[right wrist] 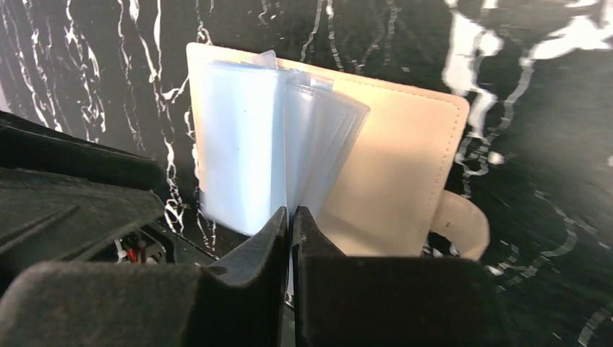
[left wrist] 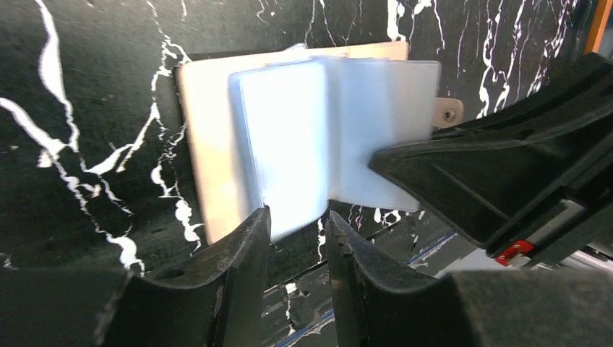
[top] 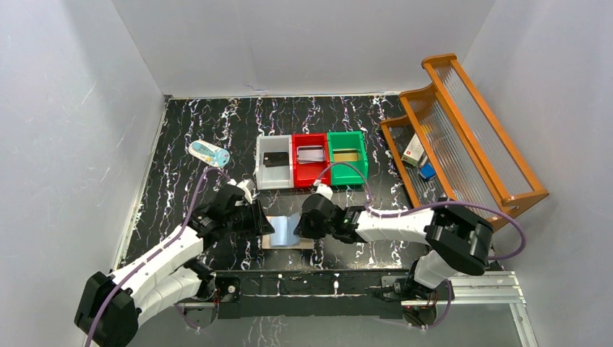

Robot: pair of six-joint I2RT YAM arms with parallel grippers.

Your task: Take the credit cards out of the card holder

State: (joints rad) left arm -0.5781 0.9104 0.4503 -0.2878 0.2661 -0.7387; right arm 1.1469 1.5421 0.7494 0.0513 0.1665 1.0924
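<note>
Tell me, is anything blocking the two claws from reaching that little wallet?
Nothing visible. The wallet lies open; the right claw pinches one of its pale sleeves, and the left claw straddles another's edge.

So the card holder (right wrist: 405,166) looks like matt beige faux leather, smooth, with a stitched edge. The sleeves (right wrist: 238,144) inside are glossy, pale, see-through-ish plastic. The table (top: 217,123) has a shiny black marble-look top with white veins. The left tool (left wrist: 298,217) and right tool (right wrist: 290,213) are matt black plastic, kinda grainy. At 2 o'clock, the rack (top: 437,63) is varnished wood with ribbed clear panels.
</note>
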